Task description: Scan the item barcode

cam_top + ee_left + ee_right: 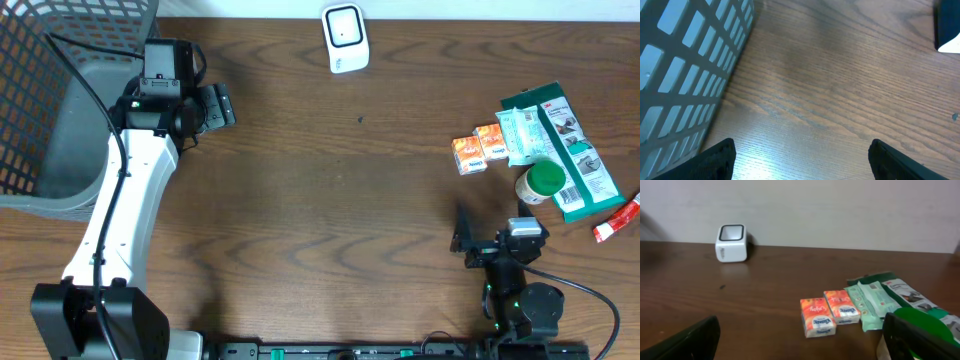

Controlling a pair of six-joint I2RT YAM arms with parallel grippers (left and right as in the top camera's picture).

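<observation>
Both arms are empty. The left gripper (pixel 222 105) is spread wide over bare wood beside the grey mesh basket (pixel 50 110) at the table's (pixel 330 200) far left corner. The right gripper (pixel 463 240) is spread as wide as it goes by the near right edge and has hold of nothing.

The goods lie in a cluster along the right edge. Two orange pocket tissue packs (pixel 477 150) lie nearest the middle, then a pale green wipes packet (pixel 520 135), a green-lidded jar (pixel 545 180), a flat green carded pack (pixel 580 155) and a red tube (pixel 617 220).

The tissue packs are probably the easiest pick: light, soft and film-wrapped, so likely to be slippery and to give under the fingers. Pinching one across its short sides should keep the printed faces clear. Where its barcode sits cannot be made out.

The white barcode scanner (pixel 345 38) stands at the middle of the far edge, well apart from the goods. The table is dark, glossy wood grain with a plain pale wall (pixel 840 210) behind it
</observation>
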